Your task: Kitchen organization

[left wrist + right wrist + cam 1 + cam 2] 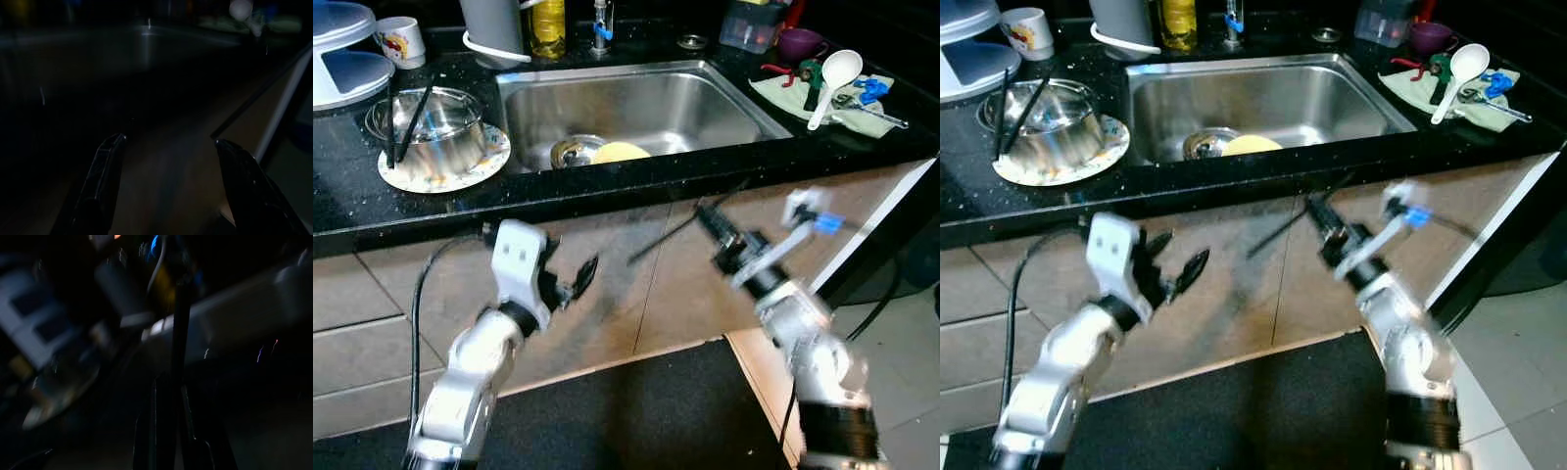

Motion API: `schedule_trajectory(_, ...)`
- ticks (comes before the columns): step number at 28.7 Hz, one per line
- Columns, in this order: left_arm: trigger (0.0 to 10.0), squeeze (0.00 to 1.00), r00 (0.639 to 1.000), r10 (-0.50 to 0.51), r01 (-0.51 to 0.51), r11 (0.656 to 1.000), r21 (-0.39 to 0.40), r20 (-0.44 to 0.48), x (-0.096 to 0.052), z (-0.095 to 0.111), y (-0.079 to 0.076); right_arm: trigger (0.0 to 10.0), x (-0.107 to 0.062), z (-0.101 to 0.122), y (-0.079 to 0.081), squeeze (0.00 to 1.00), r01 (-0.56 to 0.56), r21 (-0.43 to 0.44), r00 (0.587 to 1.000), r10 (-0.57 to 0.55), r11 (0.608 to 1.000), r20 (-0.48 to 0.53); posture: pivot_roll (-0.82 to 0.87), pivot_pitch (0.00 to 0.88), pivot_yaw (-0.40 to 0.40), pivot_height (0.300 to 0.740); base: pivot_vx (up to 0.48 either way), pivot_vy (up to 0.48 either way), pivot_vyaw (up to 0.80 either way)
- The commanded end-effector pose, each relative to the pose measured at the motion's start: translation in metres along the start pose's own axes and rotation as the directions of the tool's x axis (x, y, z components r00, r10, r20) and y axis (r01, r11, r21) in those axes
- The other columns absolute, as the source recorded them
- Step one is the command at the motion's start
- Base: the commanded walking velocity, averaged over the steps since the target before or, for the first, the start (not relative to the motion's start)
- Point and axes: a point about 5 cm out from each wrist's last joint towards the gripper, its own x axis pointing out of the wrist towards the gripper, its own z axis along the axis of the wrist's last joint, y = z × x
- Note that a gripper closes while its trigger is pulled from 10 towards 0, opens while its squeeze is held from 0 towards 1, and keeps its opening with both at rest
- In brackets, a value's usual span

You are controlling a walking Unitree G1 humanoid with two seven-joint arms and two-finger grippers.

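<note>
Left end effector (570, 279): raised in front of the cabinet doors (636, 284) below the desk edge, its fingers (100, 181) spread wide apart and holding nothing.
Right end effector (710, 223): blurred, held up before the cabinet just under the desk edge; its fingers are pressed together on a thin black stick (690, 220) that slants up toward the desk.
Desk (342, 176): black speckled stone, running across the top of the head views.
Sink (636, 103): steel basin set in the desk, with a yellow round object (620, 153) beside the drain (570, 152).
Pot (435, 127): steel, standing on a patterned plate (460, 174) left of the sink; two black sticks (409, 122) lean against the outside of it.
Mug (401, 41): white, at the back left of the desk, near a white appliance (342, 54).
Bottle (548, 27): yellow liquid, behind the sink, next to a grey container (494, 27).
Cloth (822, 103): pale, right of the sink, carrying a white ladle (832, 80) and small tools; a purple cup (800, 44) stands behind it.
Floor: dark mat (646, 421) before the cabinet, pale tiles (901, 343) to the right.
</note>
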Motion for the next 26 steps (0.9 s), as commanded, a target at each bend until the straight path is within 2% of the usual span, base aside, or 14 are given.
schedule_trajectory(1,10.0,0.0,1.0,0.027,-0.026,0.999,0.023,-0.017,0.002,0.001,0.004,10.0,0.0,0.01,-0.007,0.0,0.059,-0.027,0.997,-0.057,0.998,0.043,-0.1,0.219,-0.038,0.74,0.0,0.0,0.0)
schedule_trajectory(2,10.0,0.0,0.998,0.067,-0.066,0.996,0.054,-0.017,0.011,0.006,0.009,10.0,0.007,0.017,-0.009,0.0,0.106,-0.116,0.993,-0.1,0.988,0.063,-0.1,0.22,-0.037,0.74,0.0,0.0,0.0)
schedule_trajectory(3,10.0,0.0,0.998,0.067,-0.066,0.996,0.054,-0.017,0.011,0.006,0.009,10.0,0.007,0.017,-0.009,0.0,0.106,-0.116,0.993,-0.1,0.988,0.063,-0.1,0.22,-0.037,0.74,0.0,0.0,0.0)
schedule_trajectory(5,10.0,0.0,0.987,0.144,-0.134,0.983,0.124,-0.077,0.023,0.008,0.018,10.0,0.014,0.03,-0.011,0.0,0.204,-0.31,0.978,-0.18,0.929,0.103,-0.1,0.218,-0.034,0.74,0.0,0.0,0.0)
schedule_trajectory(7,10.0,0.0,0.982,0.168,-0.155,0.978,0.139,-0.085,0.03,0.012,0.022,10.0,0.015,0.038,-0.009,0.0,0.238,-0.397,0.97,-0.198,0.886,0.139,-0.1,0.218,-0.034,0.74,0.0,0.0,0.0)
schedule_trajectory(16,10.0,0.0,0.981,0.195,-0.195,0.97,0.146,0.011,0.051,0.033,0.024,10.0,0.023,0.045,-0.005,0.0,0.26,-0.463,0.963,-0.196,0.848,0.183,-0.09,0.212,-0.027,0.74,0.0,0.0,0.0)
schedule_trajectory(26,10.0,0.0,0.99,0.137,-0.139,0.983,0.122,0.029,0.057,0.034,0.012,10.0,0.026,0.043,0.0,0.0,0.26,-0.492,0.962,-0.182,0.831,0.202,-0.09,0.209,-0.024,0.74,0.0,0.0,0.0)
